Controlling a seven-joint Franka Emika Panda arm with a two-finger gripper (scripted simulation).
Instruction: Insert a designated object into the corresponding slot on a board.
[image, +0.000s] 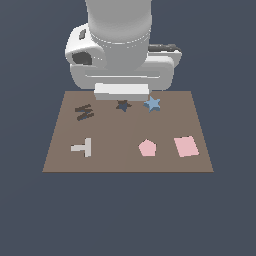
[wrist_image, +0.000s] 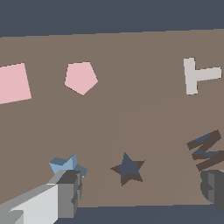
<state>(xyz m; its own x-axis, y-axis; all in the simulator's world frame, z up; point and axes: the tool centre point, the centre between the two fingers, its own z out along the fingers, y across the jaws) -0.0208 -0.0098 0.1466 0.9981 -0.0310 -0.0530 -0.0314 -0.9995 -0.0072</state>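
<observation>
Around everything we see a plain dark blue-grey ground, and on it lies the board, a flat brown rectangle. Along its far edge, close under the arm, we find the blue star lying flat on the board. Just beside it, toward the exterior view's left, is the star-shaped slot, dark and unfilled; the two are near each other but apart. Further to the exterior view's left sits a dark M-shaped recess. On the near half of the board we see a white T-shaped piece, a pink pentagon and a pink square, well apart from one another.

In the wrist view the gripper stands wide, with one of its fingers just beside the blue star and the other past the M-shaped recess. It holds nothing, and the star-shaped slot lies between its fingers.
</observation>
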